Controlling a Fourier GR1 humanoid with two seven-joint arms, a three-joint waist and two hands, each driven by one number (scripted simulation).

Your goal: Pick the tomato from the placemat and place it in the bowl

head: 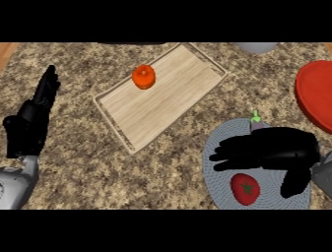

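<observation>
Rt of board [161, 106]: tomato [246, 189] on placemat [218, 185].

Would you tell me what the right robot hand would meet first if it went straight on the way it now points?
The right robot hand points to the view's left; past the placemat and counter, probably the near corner of the wooden board, though height is unclear.

- I am looking down at a kitchen: a speckled granite desk [88, 162] is spreading below.
- A wooden cutting board [161, 106], a red bowl [327, 98] and a tomato [246, 189] on a placemat [218, 183] are sitting there.
</observation>
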